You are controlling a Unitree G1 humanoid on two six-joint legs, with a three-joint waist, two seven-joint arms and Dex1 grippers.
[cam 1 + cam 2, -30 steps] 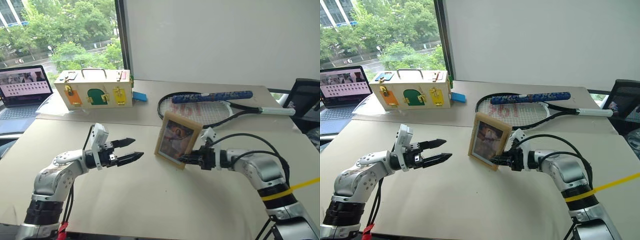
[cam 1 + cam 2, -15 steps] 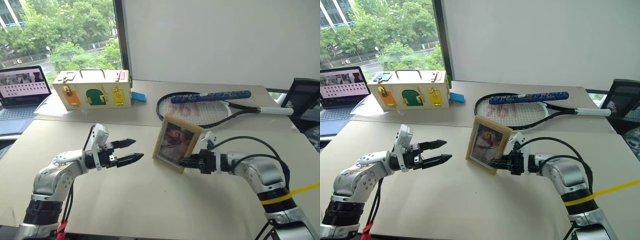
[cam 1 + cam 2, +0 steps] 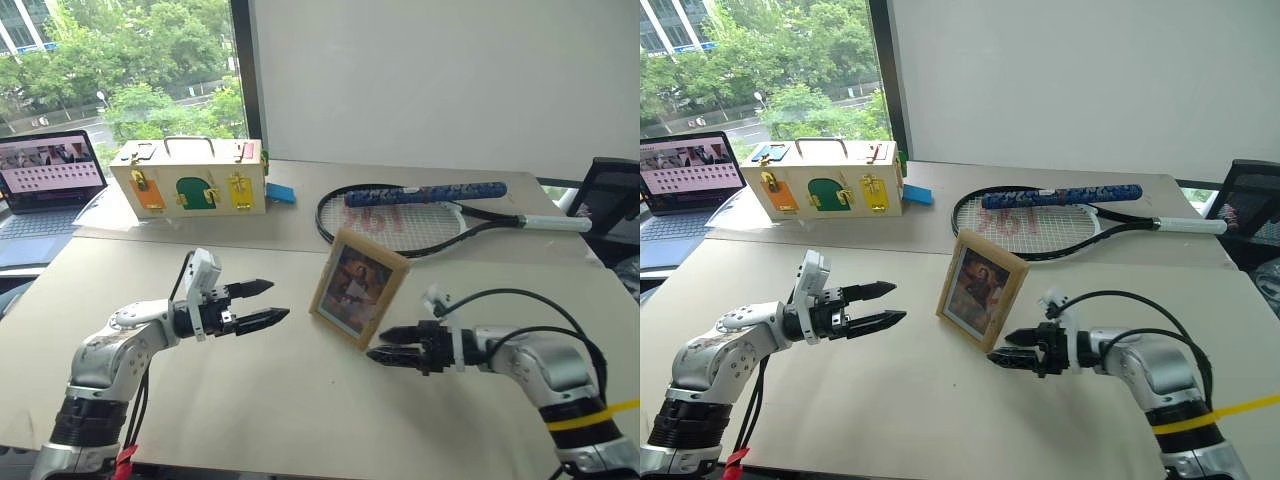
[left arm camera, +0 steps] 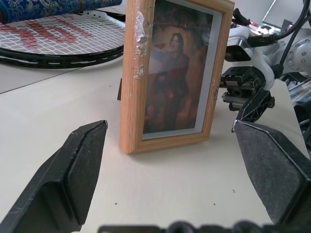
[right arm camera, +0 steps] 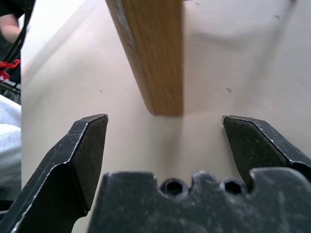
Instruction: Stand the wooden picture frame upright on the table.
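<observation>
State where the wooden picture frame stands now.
The wooden picture frame stands upright mid-table, between both grippers, just in front of the tennis racket.

Small rectangular light-wood picture frame [image 3: 358, 286] stands upright on its bottom edge on the large flat beige tabletop [image 3: 300, 400], leaning slightly back, free of my fingers. Colourful figure picture faces the near edge. It sits near the table's middle, just on the near side of the seam, portrait orientation.

No legible text; red marking on racket strings [image 3: 385, 216] unreadable.
</observation>
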